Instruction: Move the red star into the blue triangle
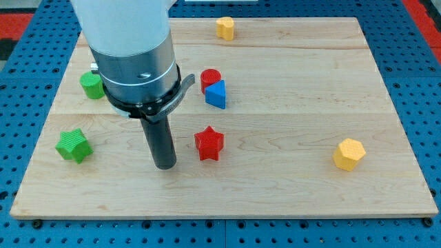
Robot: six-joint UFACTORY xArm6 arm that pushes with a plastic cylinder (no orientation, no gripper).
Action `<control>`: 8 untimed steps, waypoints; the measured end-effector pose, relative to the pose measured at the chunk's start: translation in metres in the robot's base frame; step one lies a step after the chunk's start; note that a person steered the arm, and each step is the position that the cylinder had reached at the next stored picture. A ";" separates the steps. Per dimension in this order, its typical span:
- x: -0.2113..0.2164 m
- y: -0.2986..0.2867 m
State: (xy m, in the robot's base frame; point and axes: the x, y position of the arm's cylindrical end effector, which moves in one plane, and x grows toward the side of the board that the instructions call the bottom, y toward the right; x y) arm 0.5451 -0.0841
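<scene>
My tip is set down on the wooden bench, just to the view's left of the red star, with a small gap between them. No gripper is fitted, so no jaw state can be told. Nearer the view's bottom right a yellow hexagon is seen, and at the left a green star. Farther up, the blue triangle is found touching a red cylinder. A green block is partly hidden by the arm. A second yellow block is placed at the far edge.
</scene>
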 end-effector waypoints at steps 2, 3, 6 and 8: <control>0.010 0.052; -0.019 0.060; -0.073 0.071; 0.035 0.002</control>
State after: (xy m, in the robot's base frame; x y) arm 0.5803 -0.0821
